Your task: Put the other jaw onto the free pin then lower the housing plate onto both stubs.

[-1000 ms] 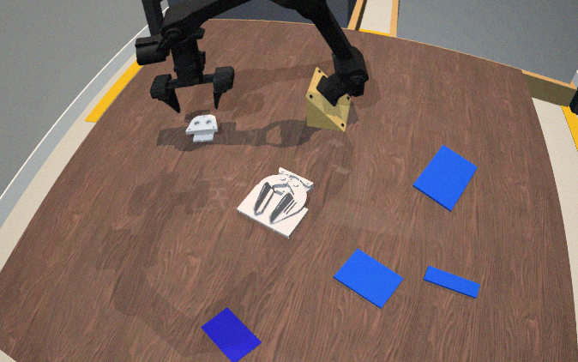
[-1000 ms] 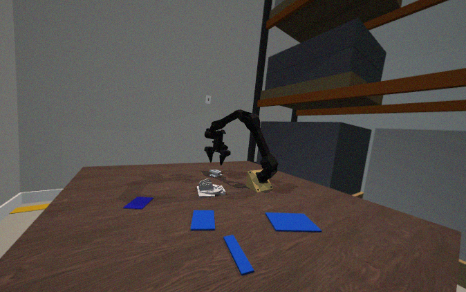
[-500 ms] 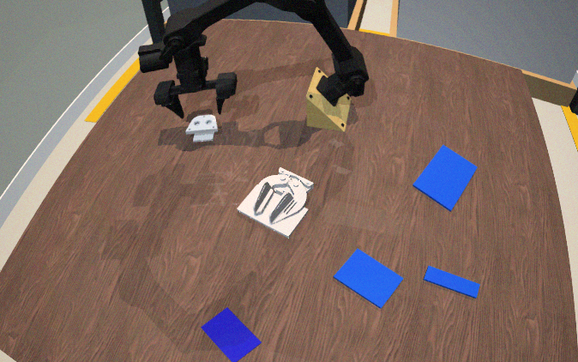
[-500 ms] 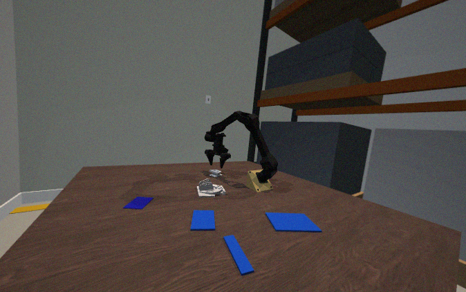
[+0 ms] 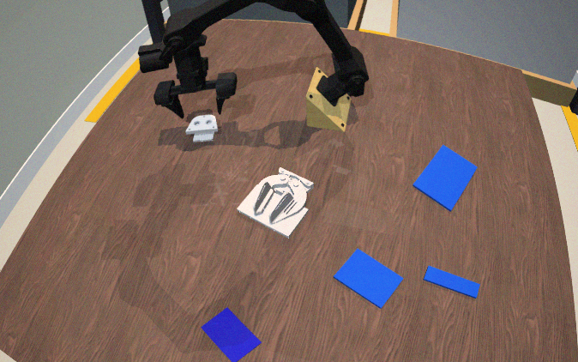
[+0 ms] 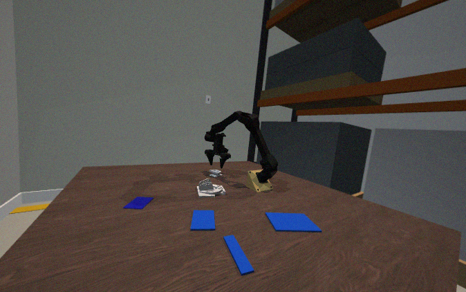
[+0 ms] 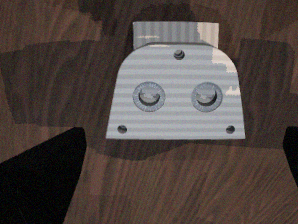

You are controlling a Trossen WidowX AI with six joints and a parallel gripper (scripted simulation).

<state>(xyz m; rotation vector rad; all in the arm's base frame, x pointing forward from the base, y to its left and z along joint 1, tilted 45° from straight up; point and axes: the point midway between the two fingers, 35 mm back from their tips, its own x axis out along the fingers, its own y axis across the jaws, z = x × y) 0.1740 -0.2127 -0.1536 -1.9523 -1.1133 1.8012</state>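
Note:
The light grey housing plate (image 5: pixel 202 127) (image 6: pixel 215 171) (image 7: pixel 177 117) has two large round holes and three small ones. It sits on a narrow ribbed block (image 5: pixel 203 137) (image 7: pixel 165 34), apart from the base. My gripper (image 5: pixel 201 114) (image 6: pixel 216 166) (image 7: pixel 189 137) is open and empty above the plate, with its fingers wide to either side. The white base (image 5: pixel 284 228) (image 6: pixel 206 196) lies on the table. Two jaws (image 5: pixel 264 199) (image 5: pixel 283 207) lie side by side on it. Two round stub ends show at its narrower end. Whether the teeth mesh is too small to tell.
My arm's yellow mount (image 5: pixel 322 116) (image 6: pixel 254 183) stands right of the plate. Blue panels (image 5: pixel 446 177) (image 5: pixel 369 279) (image 5: pixel 451 282) (image 6: pixel 293 222) (image 6: pixel 202 220) (image 6: pixel 238 254) and a darker blue one (image 5: pixel 231 334) (image 6: pixel 138 203) lie on the table (image 5: pixel 129 257). Shelving stands behind.

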